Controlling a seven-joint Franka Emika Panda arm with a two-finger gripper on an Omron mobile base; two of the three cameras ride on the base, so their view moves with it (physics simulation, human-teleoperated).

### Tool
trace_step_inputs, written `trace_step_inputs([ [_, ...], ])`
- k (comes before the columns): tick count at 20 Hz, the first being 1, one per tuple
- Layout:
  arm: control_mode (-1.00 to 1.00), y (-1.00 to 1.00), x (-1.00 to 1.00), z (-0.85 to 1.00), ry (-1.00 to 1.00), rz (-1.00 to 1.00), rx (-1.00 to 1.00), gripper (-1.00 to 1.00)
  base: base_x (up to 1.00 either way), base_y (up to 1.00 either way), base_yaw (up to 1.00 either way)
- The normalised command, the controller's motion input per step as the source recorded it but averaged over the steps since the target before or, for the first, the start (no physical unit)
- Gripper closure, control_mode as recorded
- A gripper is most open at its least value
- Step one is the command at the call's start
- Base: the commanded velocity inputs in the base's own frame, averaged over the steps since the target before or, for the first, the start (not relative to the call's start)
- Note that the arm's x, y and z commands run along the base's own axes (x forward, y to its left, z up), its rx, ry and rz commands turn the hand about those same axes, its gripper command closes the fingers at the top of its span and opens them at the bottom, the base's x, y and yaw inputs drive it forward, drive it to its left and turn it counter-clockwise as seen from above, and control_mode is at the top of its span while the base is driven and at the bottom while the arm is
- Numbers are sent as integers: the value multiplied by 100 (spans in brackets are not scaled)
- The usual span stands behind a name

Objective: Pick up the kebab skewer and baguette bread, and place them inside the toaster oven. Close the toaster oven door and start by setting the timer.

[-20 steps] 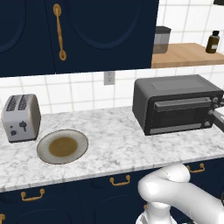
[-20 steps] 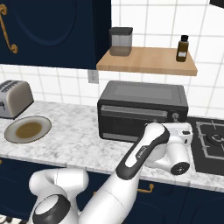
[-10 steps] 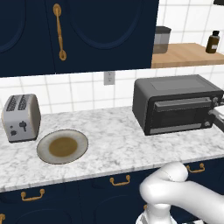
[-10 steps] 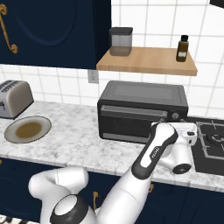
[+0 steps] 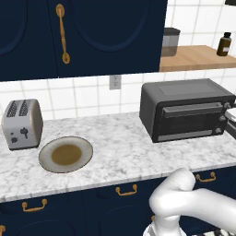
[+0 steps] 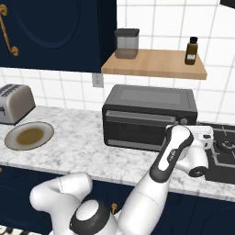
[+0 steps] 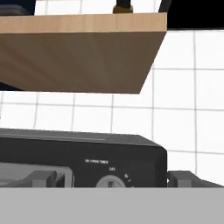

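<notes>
The toaster oven stands on the counter at the right, and the toaster oven door is shut against it. My gripper is at the oven's right front corner, by the knob column. It is open, with the fingertips set wide to either side of the top knob and touching nothing. The hand's white edge sits next to the oven's knobs. The kebab skewer and baguette bread are hidden from view.
A grey plate with a brown centre lies near the silver toaster. A wooden shelf with a canister and a bottle hangs above the oven. A stove lies to the right.
The hand has shifted slightly right and upward along the oven's right front, nearer the knob column. Its jaws have stayed wide open. The oven, plate and toaster have not moved.
</notes>
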Motion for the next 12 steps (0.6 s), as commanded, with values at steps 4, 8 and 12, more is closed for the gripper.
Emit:
trace_step_inputs([
  [4,-100,-7,26,-6,1,0,0,-100,0,0,0],
  [8,-100,-1,28,-13,3,0,0,-100,0,0,0],
  [12,-100,-7,31,-8,1,0,0,-100,0,0,0],
])
